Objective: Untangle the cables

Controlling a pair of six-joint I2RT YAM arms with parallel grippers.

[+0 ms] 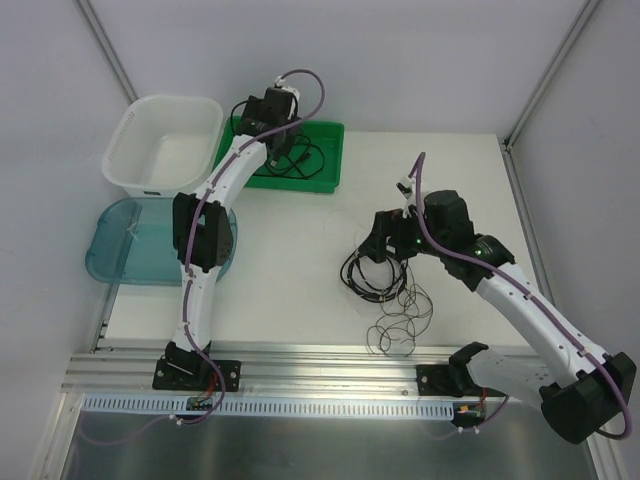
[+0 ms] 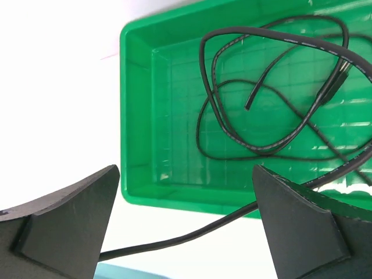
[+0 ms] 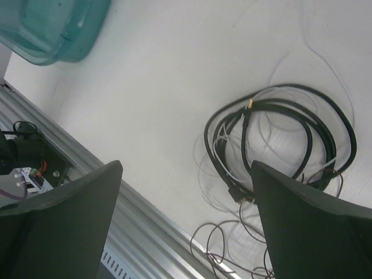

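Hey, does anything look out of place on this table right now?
Yes: the black cable in the green tray trails out over its rim. The other cables lie in a tangled heap on the table.

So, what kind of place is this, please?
Most likely a robotics lab test cell: two robot arms bolted to an aluminium rail at a white table, plain white walls around it, and tangled cables and plastic bins set out.
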